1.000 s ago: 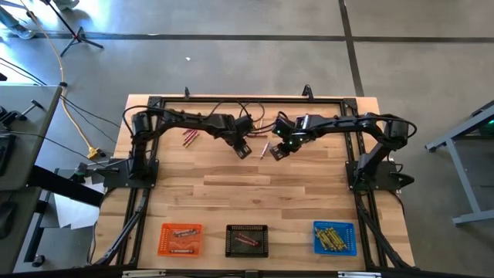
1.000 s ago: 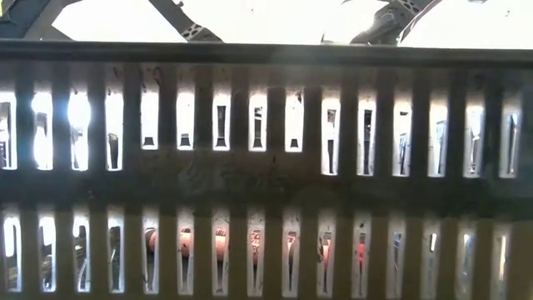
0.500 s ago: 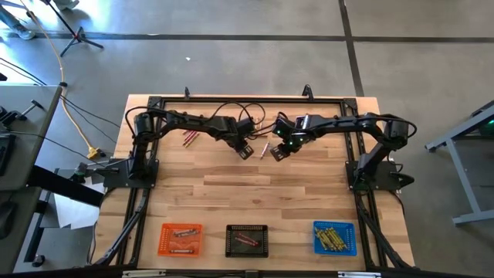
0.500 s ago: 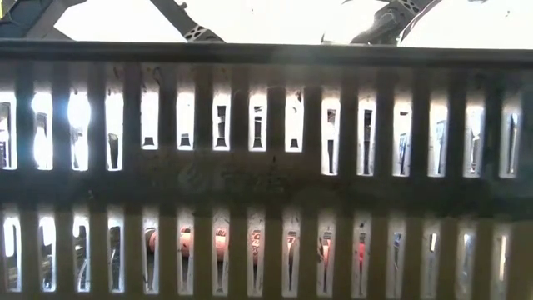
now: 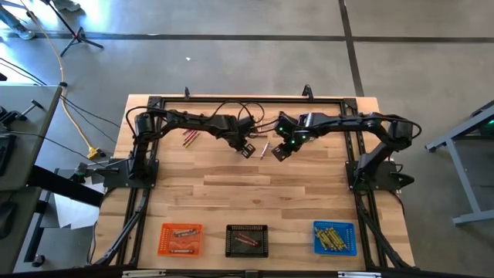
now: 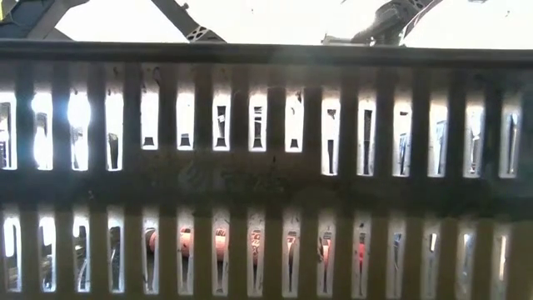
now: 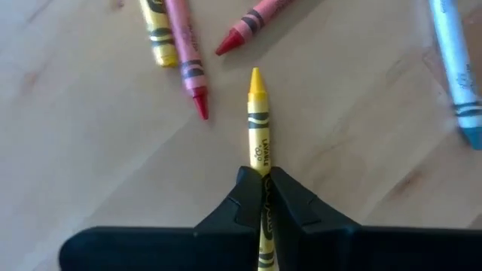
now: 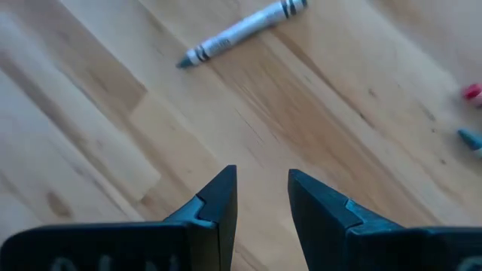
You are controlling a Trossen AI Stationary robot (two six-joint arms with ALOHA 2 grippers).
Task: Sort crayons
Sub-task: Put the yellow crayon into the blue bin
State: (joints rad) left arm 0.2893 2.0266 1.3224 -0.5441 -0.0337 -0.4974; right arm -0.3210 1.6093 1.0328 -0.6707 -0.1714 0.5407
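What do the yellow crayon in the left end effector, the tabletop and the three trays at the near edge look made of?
Yellow crayon: waxy stick in a matte printed paper wrapper, bare pointed tip. Pale wooden tabletop: plank seams and grain show, so probably butcher-block wood with a low sheen. Orange tray, black tray and blue tray: likely moulded plastic, judging by the uniform colour and slotted walls in the low view.

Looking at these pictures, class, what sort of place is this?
Probably a robotics lab or workshop: a bare concrete floor, loose cables trailing across it, and a wooden table with two robot arms bolted on.
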